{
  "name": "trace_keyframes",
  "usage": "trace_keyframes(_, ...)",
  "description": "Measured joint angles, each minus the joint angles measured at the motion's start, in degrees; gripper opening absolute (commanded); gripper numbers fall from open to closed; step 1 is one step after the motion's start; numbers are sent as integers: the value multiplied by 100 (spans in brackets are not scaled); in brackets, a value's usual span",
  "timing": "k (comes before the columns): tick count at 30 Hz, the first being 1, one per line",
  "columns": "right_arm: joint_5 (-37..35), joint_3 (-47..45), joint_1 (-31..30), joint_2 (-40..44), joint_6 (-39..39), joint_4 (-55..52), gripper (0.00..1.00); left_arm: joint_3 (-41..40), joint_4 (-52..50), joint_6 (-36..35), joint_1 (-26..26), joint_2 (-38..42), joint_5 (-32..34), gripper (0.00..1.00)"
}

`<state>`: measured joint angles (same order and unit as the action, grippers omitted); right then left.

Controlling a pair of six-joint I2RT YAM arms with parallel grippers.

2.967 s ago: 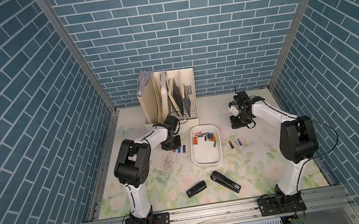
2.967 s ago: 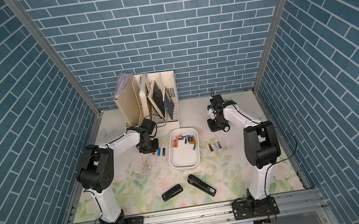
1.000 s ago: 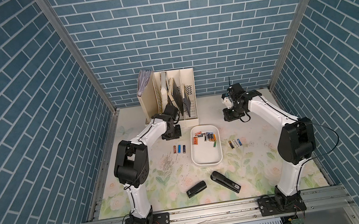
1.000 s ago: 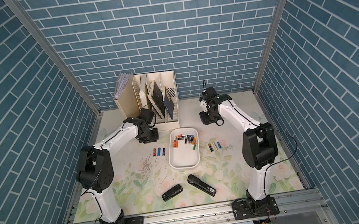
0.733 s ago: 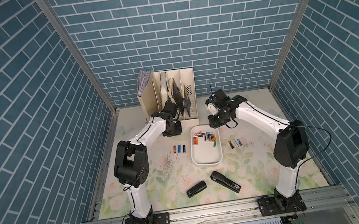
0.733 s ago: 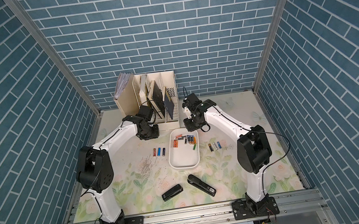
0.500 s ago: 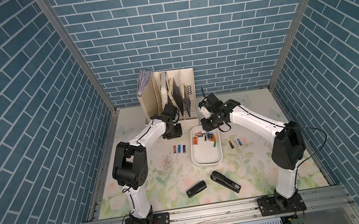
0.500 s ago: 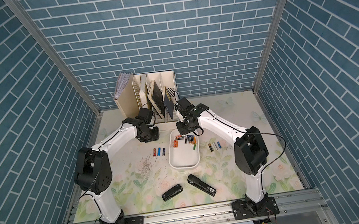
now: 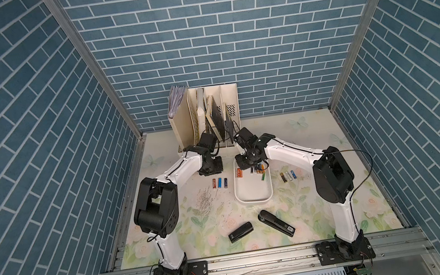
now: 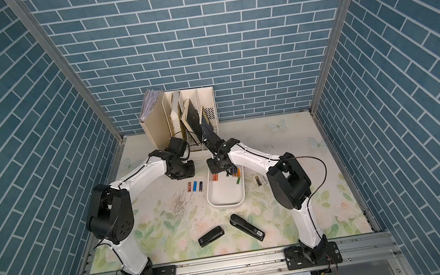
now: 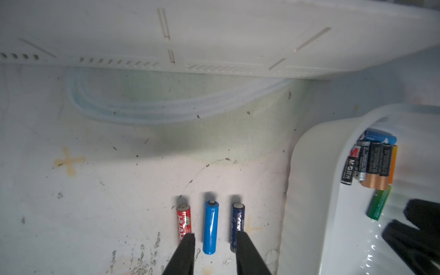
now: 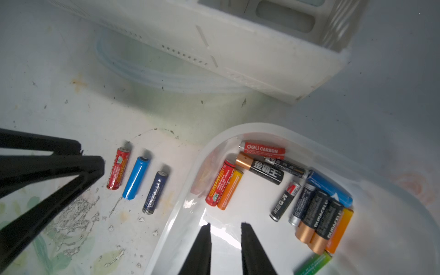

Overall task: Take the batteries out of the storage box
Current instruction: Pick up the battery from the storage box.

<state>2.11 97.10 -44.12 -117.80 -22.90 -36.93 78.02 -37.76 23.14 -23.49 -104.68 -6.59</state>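
We had left hand [image 11: 214, 235] and right hand [image 12: 225, 225] slightly apart, empty; file holder [image 9: 232, 98] sat just behind the storage box [image 9: 253, 195].

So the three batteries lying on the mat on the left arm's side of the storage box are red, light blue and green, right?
No. The third battery is dark blue, not green, as the right wrist view shows. The red battery and light blue battery are as you say. A green battery lies inside the storage box.
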Motion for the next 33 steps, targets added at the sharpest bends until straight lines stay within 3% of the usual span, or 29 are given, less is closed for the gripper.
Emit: trace_keyframes(33,-120,-149,2,-688,-90,446,25,-190,166,2,-61,0,-63,35)
